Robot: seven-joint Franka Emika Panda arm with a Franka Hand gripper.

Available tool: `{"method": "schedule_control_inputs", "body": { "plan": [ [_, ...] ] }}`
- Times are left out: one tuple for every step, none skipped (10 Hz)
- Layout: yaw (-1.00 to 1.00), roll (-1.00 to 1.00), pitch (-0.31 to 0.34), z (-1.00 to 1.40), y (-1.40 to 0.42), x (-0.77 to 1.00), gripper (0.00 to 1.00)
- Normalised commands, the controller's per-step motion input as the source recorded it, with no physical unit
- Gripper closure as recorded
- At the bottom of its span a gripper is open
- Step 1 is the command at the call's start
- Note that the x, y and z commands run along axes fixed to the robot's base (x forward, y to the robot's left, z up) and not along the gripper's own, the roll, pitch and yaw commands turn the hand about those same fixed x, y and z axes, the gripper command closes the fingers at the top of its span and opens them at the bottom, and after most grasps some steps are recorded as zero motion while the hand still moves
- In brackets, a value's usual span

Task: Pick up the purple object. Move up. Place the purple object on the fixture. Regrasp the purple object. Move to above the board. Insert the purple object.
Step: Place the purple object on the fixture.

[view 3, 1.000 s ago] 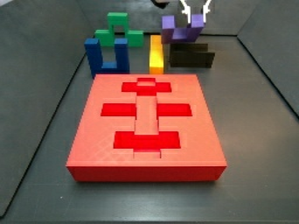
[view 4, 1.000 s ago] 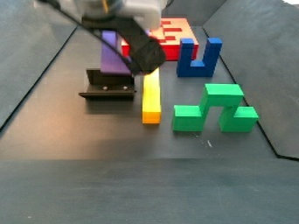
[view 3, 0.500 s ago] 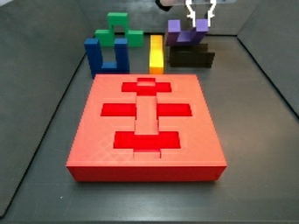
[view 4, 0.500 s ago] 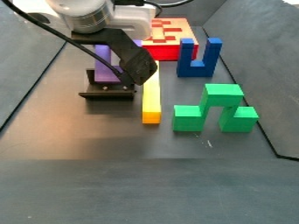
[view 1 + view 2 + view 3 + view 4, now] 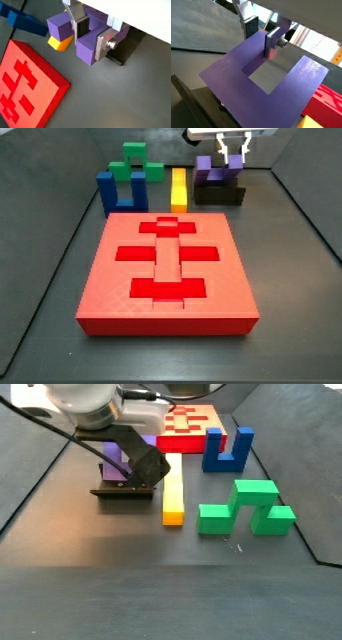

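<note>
While the purple object (image 5: pixel 217 170) is being lowered to the fixture (image 5: pixel 221 194) at the far end of the surface, the hand (image 5: pixel 233 150) hangs right over it, its silver fingers (image 5: pixel 243 145) pointing down at the right-hand prong. In both wrist views one prong stands between the plates – a finger (image 5: pixel 104 44) lies flat against the purple face, the other finger (image 5: pixel 79 26) on the opposite side – so the hand (image 5: pixel 92 35) looks narrow, closed on that prong, though I cannot tell how firmly. In a wrist view the U shape (image 5: pixel 264 82) fills most of the picture, with the hand (image 5: pixel 263 34) on one prong.

In a side view the red board (image 5: pixel 168 273) lies in the foreground; the fixture is at about 1 o'clock from it, the yellow bar (image 5: pixel 179 188) at 12, the blue U-shaped block (image 5: pixel 120 191) at 11, the green block (image 5: pixel 138 163) behind that. In a side view the arm hides most of the hand (image 5: pixel 139 466) above the fixture (image 5: pixel 124 487), just beside the yellow bar (image 5: pixel 173 493).
</note>
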Motion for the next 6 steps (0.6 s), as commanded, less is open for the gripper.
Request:
{"method": "schedule_control_inputs", "body": {
  "plan": [
    [-0.13,-0.08,0.0,-0.02,0.01,1.0,1.0],
    [-0.05,0.0,0.1,-0.01,0.02,0.98,1.0],
    [0.0,0.09,0.163,-0.21,0.02,0.56,1.0],
    [0.0,0.13,0.094,-0.31,0.02,0.49,1.0],
    [0.0,0.2,0.014,-0.38,0.02,0.39,1.0],
    [0.0,0.26,0.069,-0.25,0.02,0.37,1.0]
  ]
}}
